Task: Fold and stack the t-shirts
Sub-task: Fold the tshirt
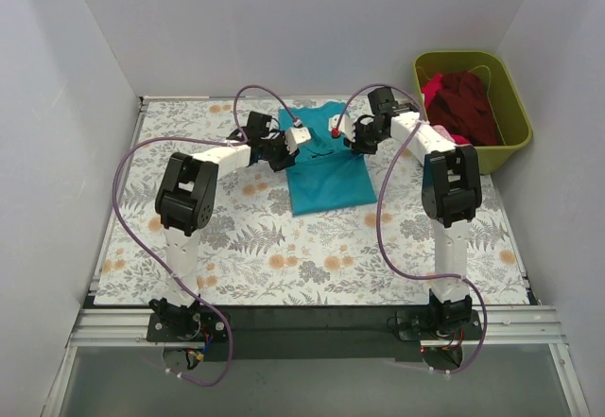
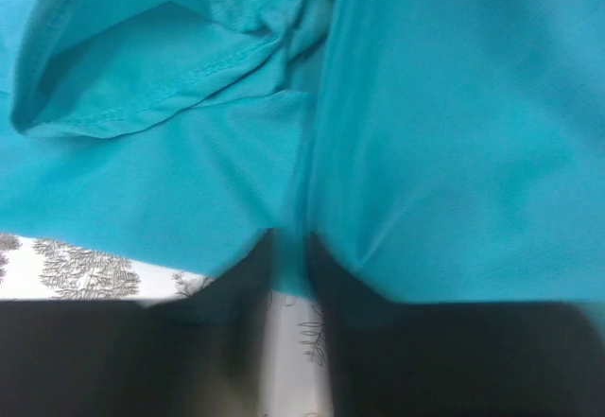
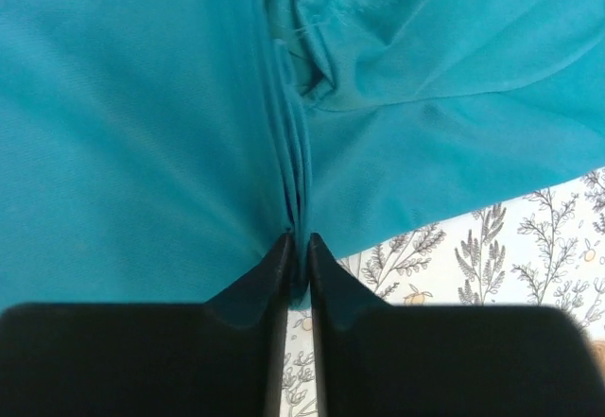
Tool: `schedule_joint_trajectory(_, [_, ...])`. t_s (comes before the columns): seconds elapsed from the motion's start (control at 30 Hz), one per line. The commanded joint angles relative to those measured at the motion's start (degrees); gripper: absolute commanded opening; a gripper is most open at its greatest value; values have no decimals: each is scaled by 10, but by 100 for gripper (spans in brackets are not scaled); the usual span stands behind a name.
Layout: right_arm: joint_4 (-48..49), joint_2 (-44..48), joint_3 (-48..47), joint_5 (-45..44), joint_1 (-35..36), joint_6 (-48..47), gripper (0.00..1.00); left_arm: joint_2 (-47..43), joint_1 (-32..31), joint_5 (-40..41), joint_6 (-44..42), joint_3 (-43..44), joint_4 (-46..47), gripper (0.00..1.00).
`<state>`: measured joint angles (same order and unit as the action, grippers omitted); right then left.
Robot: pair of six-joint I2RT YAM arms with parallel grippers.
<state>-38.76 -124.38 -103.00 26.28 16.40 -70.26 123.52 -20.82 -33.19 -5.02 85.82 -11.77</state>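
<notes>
The teal t-shirt [image 1: 326,176] is spread on the table [image 1: 284,256]; its far folds are clenched by right pincer while left pincer [image 2: 293,247] lets go, presumably for an even fold.

I see the teal t-shirt [image 1: 326,166] lying on the table [image 1: 284,247], close to the middle of the far edge. It is folded into a narrow long shape and its far part is bunched in creases. One sleeve [image 2: 113,77] with a stitched hem lies open. The dark maroon t-shirt [image 1: 468,105] is crumpled inside the bin [image 1: 501,157] at the far right corner, with some pink cloth [image 1: 433,86] beside it.
</notes>
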Motion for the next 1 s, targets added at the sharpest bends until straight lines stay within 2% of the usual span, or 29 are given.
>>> schedule_joint_trajectory(0.0, [47, -5, -47, -22, -6, 41, 21, -5, 9, 35, 21, 29, 41, 32])
schedule_joint_trajectory(0.03, [53, -3, -54, -21, -9, 56, 44, -6, 12, 38, 37, 31, 41, 38])
schedule_joint_trajectory(0.1, [56, 4, -76, -16, -14, 99, 71, -23, 15, 53, 46, 28, 55, 52])
schedule_joint_trajectory(0.17, [55, 22, -84, -12, -17, 141, 73, -38, 23, 58, 95, 28, 61, 61])
schedule_joint_trajectory(0.2, [54, 31, -83, -8, -20, 155, 73, -57, 25, 57, 110, 28, 59, 64])
schedule_joint_trajectory(0.3, [45, 78, -50, 17, -24, 203, 68, -93, 31, 42, 169, 22, 32, 65])
schedule_joint_trajectory(0.43, [26, 138, 25, 54, -20, 259, 49, -158, 30, 9, 270, -8, -2, 65])
schedule_joint_trajectory(0.53, [13, 150, 72, 68, -9, 292, 41, -175, 23, -33, 324, -28, -26, 61])
schedule_joint_trajectory(0.57, [12, 149, 91, 72, -8, 305, 39, -181, 20, -49, 349, -42, -31, 56])
schedule_joint_trajectory(0.7, [11, 134, 118, 76, -4, 354, 31, -181, 2, -86, 414, -71, -45, 44])
schedule_joint_trajectory(0.83, [12, 106, 133, 64, -4, 377, 26, -153, -19, -91, 477, -87, -30, 42])
schedule_joint_trajectory(0.97, [14, 78, 137, 52, -5, 391, 23, -107, -20, -62, 532, -87, 15, 40])
